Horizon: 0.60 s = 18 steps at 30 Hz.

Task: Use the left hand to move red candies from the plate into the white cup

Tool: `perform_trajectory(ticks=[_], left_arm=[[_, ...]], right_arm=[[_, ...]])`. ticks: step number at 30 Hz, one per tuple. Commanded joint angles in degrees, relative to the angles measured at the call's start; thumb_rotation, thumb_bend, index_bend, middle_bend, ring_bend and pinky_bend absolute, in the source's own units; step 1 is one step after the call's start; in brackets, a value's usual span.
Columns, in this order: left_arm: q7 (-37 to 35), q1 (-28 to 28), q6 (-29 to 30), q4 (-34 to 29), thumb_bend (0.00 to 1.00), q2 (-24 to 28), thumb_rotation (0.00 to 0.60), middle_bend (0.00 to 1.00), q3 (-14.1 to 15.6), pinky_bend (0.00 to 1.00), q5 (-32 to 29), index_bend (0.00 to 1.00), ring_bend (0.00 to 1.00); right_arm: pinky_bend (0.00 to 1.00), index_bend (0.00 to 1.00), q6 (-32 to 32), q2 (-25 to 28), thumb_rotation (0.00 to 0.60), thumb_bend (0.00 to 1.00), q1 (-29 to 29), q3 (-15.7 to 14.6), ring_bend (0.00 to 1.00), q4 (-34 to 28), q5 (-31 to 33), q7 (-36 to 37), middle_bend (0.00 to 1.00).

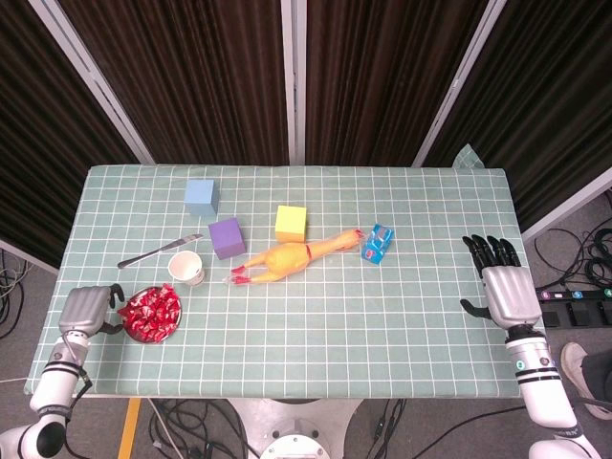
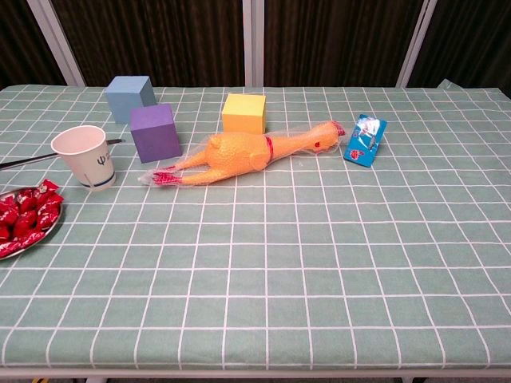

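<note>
Red candies (image 1: 151, 313) heap on the plate (image 1: 172, 329) at lower left of the head view, just right of the left hand (image 1: 84, 310), whose fingers curl loosely and hold nothing, with the white cup (image 1: 186, 268) just above-right.

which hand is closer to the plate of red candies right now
Left. The left hand sits just beside the plate at its left rim; the right hand is far across the table at the opposite edge.
</note>
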Motion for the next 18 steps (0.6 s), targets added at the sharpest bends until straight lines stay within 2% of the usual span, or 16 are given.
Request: perform_trajectory(ticks=[1, 7, 18], left_arm=[[0.1, -0.6, -0.8, 0.92, 0.16, -0.93, 0.6, 0.56, -0.45, 0.97, -0.32, 0.49, 0.85], [-0.24, -1.03, -2.96, 3.74, 0.16, -2.8, 0.6, 0.53, -0.47, 0.97, -1.56, 0.46, 0.85], [-0.9, -1.22, -4.83, 4.66, 0.16, -2.82, 0.6, 0.51, -0.26, 0.96, -2.04, 0.45, 0.85]], right_arm=[[0.0, 0.0, -0.08, -0.09, 0.6, 0.1, 0.08, 0.03, 0.0, 0.04, 0.06, -0.04, 0.06], [0.0, 0.0, -0.52, -0.11, 0.6, 0.1, 0.39, 0.08, 0.0, 0.07, 0.57, -0.43, 0.07], [0.0, 0.01, -0.77, -0.34, 0.6, 0.1, 0.77, 0.04, 0.0, -0.09, 1.29, -1.31, 0.07]])
